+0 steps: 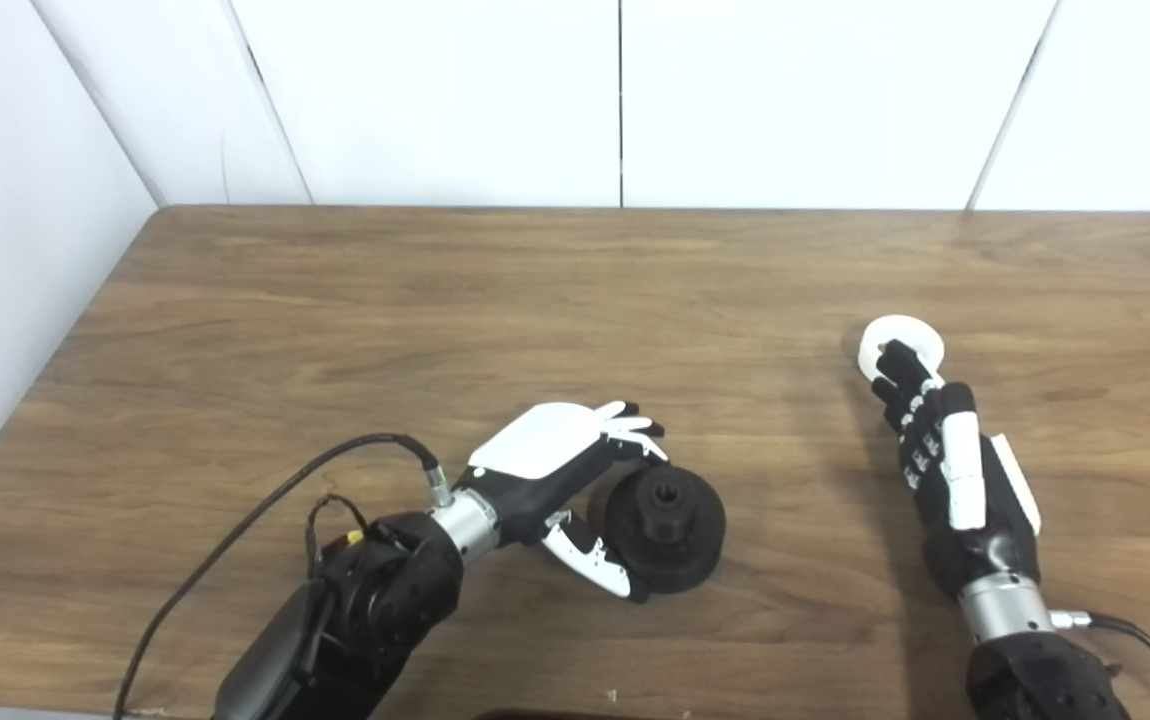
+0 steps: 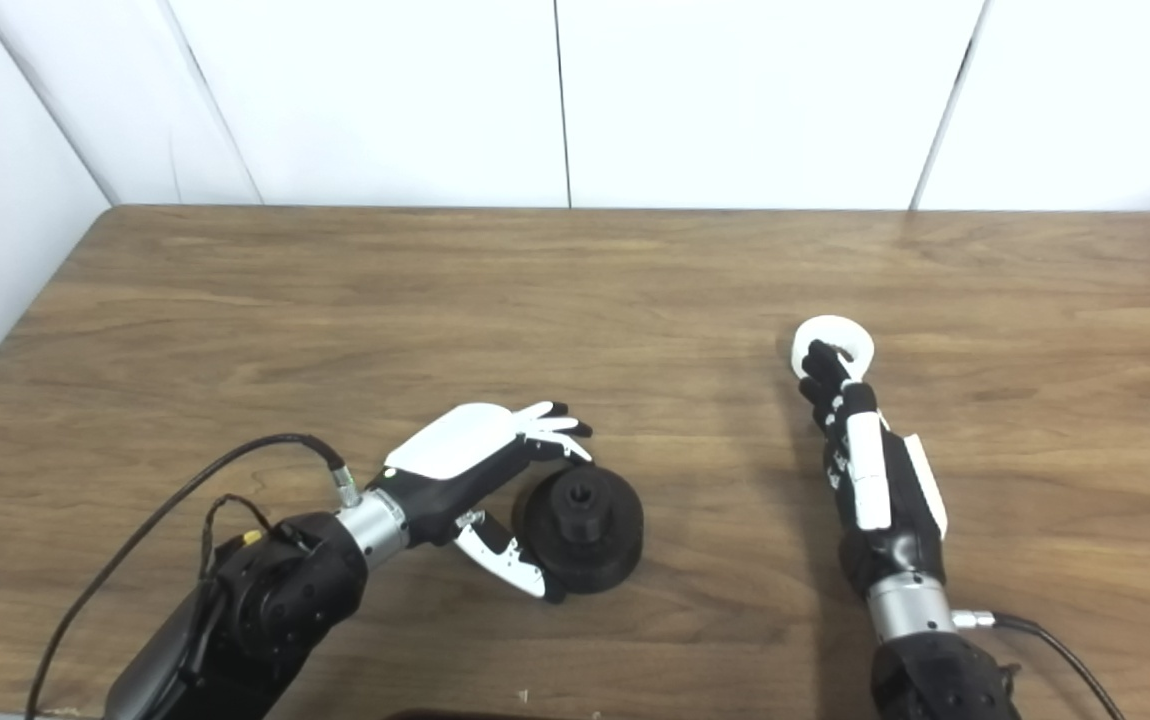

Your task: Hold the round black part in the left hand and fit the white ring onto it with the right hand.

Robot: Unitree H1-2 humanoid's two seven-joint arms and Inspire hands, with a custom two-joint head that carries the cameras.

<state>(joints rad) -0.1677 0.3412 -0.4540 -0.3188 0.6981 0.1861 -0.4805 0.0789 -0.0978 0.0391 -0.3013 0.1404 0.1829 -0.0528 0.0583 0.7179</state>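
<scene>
The round black part (image 1: 670,525) lies flat on the wooden table (image 1: 535,300), hub up, near the front middle. My left hand (image 1: 555,465) cups it from the left: the fingers (image 1: 630,425) stretch over its far edge and the thumb (image 1: 595,565) rests against its near left rim. The hand is partly closed and the part is still on the table. The white ring (image 1: 875,340) lies on the table to the right. My right hand (image 1: 945,460) is stretched out flat toward the ring, and its fingertips (image 1: 900,360) lie over the ring's near side, hiding part of it.
A black cable (image 1: 265,500) loops over the table from my left wrist. White wall panels (image 1: 615,100) close off the back and left sides. The table's left edge (image 1: 85,320) runs diagonally along the wall.
</scene>
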